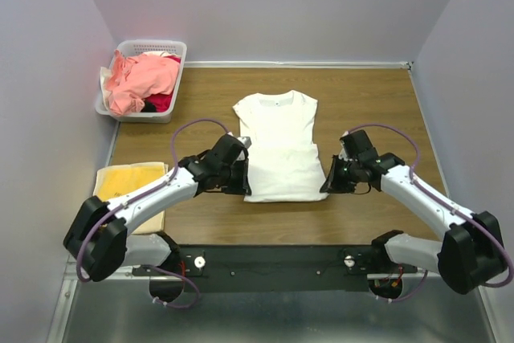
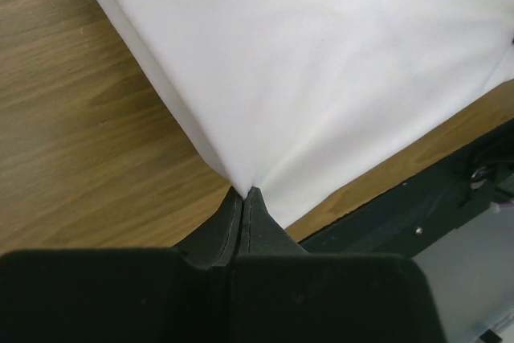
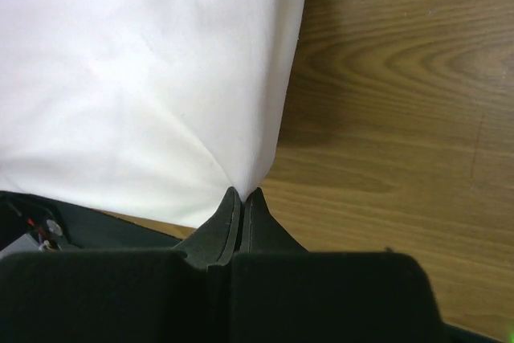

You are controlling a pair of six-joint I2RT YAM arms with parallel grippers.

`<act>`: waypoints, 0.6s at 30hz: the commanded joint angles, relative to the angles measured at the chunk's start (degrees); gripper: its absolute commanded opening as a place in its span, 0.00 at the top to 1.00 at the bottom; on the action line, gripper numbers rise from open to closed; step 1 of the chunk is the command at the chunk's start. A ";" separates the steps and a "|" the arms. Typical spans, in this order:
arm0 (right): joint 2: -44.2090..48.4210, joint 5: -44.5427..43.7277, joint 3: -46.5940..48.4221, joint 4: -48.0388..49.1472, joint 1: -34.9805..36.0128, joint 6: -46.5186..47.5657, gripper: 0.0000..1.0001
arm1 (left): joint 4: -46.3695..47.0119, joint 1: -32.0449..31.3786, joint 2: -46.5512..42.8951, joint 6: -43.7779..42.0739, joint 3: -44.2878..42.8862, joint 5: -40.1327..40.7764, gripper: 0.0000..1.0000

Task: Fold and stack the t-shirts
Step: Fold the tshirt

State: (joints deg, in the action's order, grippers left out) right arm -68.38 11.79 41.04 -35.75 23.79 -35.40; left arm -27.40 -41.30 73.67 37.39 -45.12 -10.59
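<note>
Left wrist view: left gripper [image 2: 243, 192] clenched on a thin pinch of the white t-shirt [image 1: 277, 142] at its side edge near the hem, right gripper [image 3: 242, 192] likewise on the opp. side; shirt's hem end is held up off the table [image 1: 377, 102]. W/ so little cloth pinched, one side could slip on the lift and skew the fold. Hem sits near the table's front edge; bare wood beyond the collar, basket [image 1: 152, 46] well off left.

A white t-shirt [image 1: 277, 146] lies partly on the table [image 1: 377, 118], its hem end lifted; salmon-pink and red t-shirts [image 1: 148, 78] fill the basket [image 1: 152, 44].
</note>
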 commanded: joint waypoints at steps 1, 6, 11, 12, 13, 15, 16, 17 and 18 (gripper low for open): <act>5.26 0.25 1.23 -7.48 0.47 -0.64 0.99 | -6.96 -0.54 -6.86 5.67 -1.37 3.64 1.00; 7.73 -0.89 6.06 -11.18 0.55 -0.38 0.99 | -10.83 -1.06 -9.86 6.91 -4.88 5.75 1.00; 8.88 -3.18 10.81 -14.96 0.55 0.59 0.99 | -12.94 -1.50 -11.97 8.32 -6.20 6.80 1.00; 8.79 -3.53 11.52 -15.14 0.55 0.59 0.99 | -13.38 -1.59 -12.23 8.58 -6.55 7.25 1.00; 8.79 -4.57 12.13 -15.49 0.55 1.03 0.99 | -14.17 -1.59 -12.32 8.67 -6.99 7.86 1.00; 7.92 -6.07 13.98 -15.32 0.55 1.64 0.99 | -14.96 -1.59 -12.15 9.37 -8.49 10.14 1.00; 7.39 -8.08 14.59 -15.32 0.55 2.26 0.99 | -14.97 -1.50 -11.97 9.55 -9.01 10.59 1.00; 6.69 -8.88 15.90 -15.23 0.55 2.61 0.99 | -14.97 -1.59 -11.36 9.98 -9.89 13.37 1.00; 5.98 -9.85 16.70 -15.06 0.55 2.70 0.99 | -14.97 -1.59 -10.75 10.33 -10.42 14.27 1.00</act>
State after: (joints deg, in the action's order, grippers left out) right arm -60.53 9.61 53.41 -48.18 24.38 -35.24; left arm -38.92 -42.87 62.72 45.80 -52.01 -4.56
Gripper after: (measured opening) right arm 0.016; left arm 0.012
